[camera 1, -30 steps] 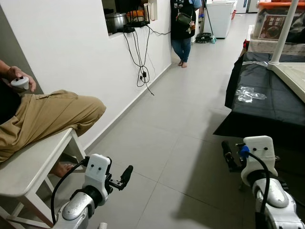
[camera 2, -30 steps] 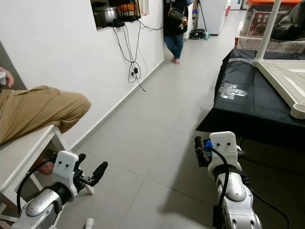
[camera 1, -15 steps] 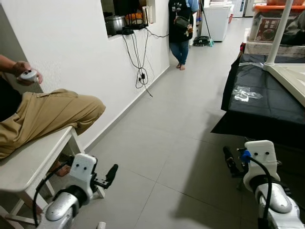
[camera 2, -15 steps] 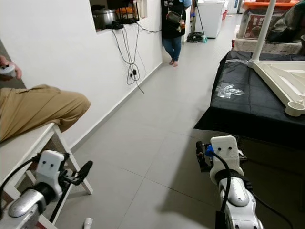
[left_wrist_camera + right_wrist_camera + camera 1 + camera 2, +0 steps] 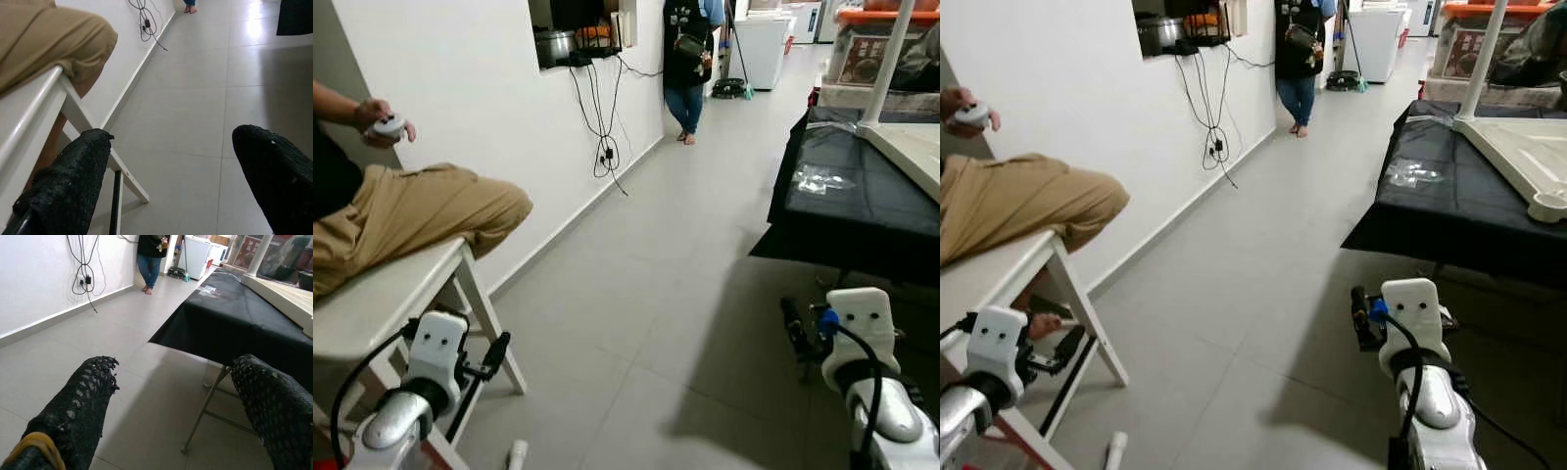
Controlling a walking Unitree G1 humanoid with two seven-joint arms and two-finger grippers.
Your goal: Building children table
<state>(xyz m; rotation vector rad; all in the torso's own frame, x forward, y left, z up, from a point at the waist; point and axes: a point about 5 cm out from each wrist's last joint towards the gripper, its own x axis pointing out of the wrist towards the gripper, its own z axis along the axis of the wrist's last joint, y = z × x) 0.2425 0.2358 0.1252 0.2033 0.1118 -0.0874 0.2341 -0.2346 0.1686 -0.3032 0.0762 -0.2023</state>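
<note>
Grey tiled floor (image 5: 646,284) runs between white wall (image 5: 450,88) and black-draped table (image 5: 862,206).

A long grey tiled floor (image 5: 646,255) runs ahead between a white wall (image 5: 460,88) on the left and a counter draped in black cloth (image 5: 1449,211) on the right. On the counter lies an upturned white children's table (image 5: 1518,147) — one round leg (image 5: 1484,59) standing up at its far corner — with strips of clear tape nearer the counter's left edge. Against the wall at near left stands a white wooden bench (image 5: 401,304), a seated person in tan trousers (image 5: 411,215) on it. Black cables (image 5: 602,117) hang down the wall further back — beyond them a person in blue jeans (image 5: 687,59) stands.
</note>
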